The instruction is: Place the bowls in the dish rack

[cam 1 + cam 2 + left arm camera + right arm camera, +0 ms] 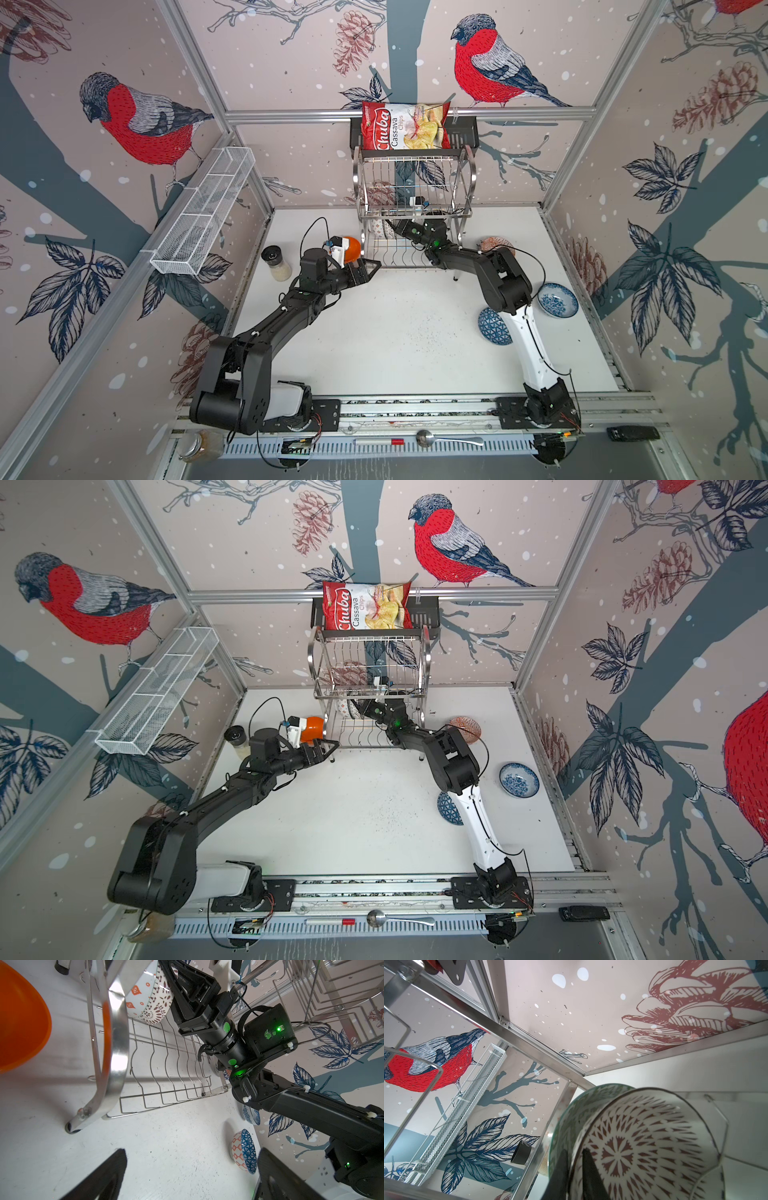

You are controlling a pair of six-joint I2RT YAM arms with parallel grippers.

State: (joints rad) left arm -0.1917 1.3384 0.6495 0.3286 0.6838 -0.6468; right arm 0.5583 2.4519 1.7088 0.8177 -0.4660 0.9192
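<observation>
While the right arm works inside the dish rack (382,216), everything to that rack's left sits idle. The shaker jar (276,262) stands farthest out on the desk (395,332), and the orange bowl (351,248) rests just beside the rack's left frame. The left tool (192,1152) hovers by the front left foot, fingers spread wide with nothing between them. At the left end of the rack's lower tier, the brown-patterned bowl (643,1147) stands on edge, nested against a green-patterned bowl (571,1109). The right tool (574,1155) has one finger inside it and one behind, pinched together on its rim. The step in hand looks like the release. Doing it well means letting go only once the bowl leans settled between the wires, then parting the fingers a little and drawing straight out toward the rack's front, clear of the upper tier and without dragging the rim. Right of the rack, the red-orange bowl (494,244) lies near its right frame. The blue-floral bowl (557,300) and the triangle-patterned bowl (492,328) lie further forward, well apart from it.
</observation>
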